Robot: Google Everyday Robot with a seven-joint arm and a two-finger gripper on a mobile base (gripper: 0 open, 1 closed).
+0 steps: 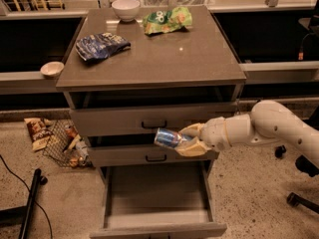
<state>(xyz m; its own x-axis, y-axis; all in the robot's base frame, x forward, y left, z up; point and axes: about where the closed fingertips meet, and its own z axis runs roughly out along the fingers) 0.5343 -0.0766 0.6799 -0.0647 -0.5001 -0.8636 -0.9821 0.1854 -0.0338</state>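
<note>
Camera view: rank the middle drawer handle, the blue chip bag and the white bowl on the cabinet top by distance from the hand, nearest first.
The hand grips the can at the front of the cabinet.
1. Middle drawer handle, just below and left of it.
2. Blue chip bag, on the left of the top.
3. White bowl, at the top's back edge.

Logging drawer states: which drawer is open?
The bottom drawer, pulled out; top drawer and middle drawer are shut. The hand holds a can before the middle one.

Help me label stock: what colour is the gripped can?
The can is blue and silver, held by the gripper before the middle drawer; camera view.
</note>
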